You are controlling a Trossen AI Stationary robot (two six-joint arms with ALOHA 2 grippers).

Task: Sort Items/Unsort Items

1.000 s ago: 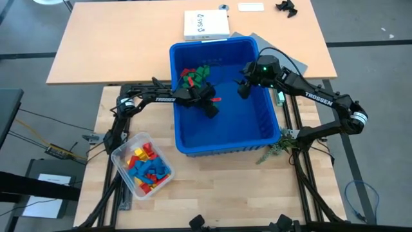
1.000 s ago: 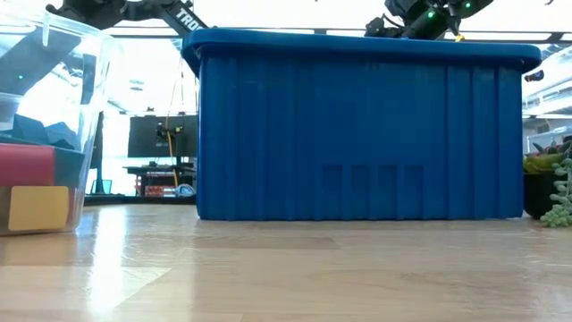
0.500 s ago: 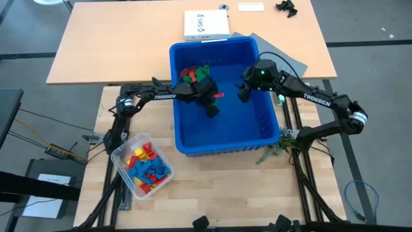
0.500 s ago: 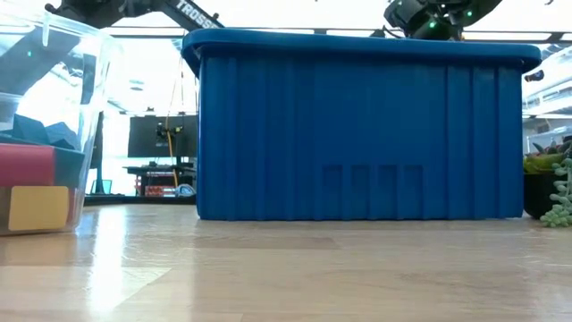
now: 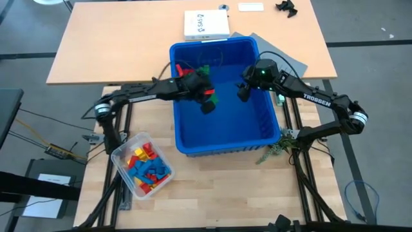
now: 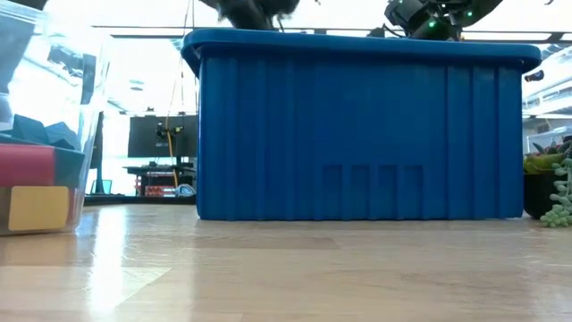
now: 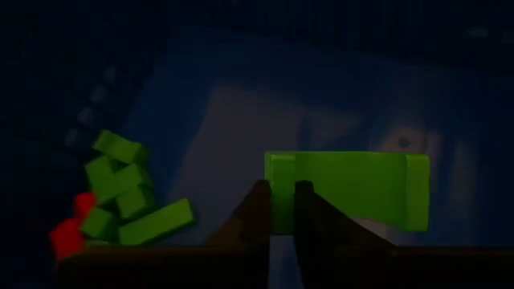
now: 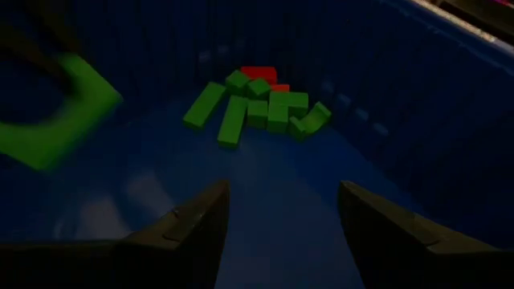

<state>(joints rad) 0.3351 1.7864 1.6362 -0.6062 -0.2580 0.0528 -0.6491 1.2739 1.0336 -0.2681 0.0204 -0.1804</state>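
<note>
Plastic dominates the high view: a deep blue plastic bin with ribbed walls holds a small pile of green and red toy blocks in its far left corner, the rest of its floor bare. A clear plastic tub of mixed blocks sits outside. In the left wrist view, the left gripper pinches a flat green wedge-like block. In the right wrist view, the right gripper hangs spread and seemingly empty.

The wooden table carries a blue bin and a clear tub of blocks.
</note>
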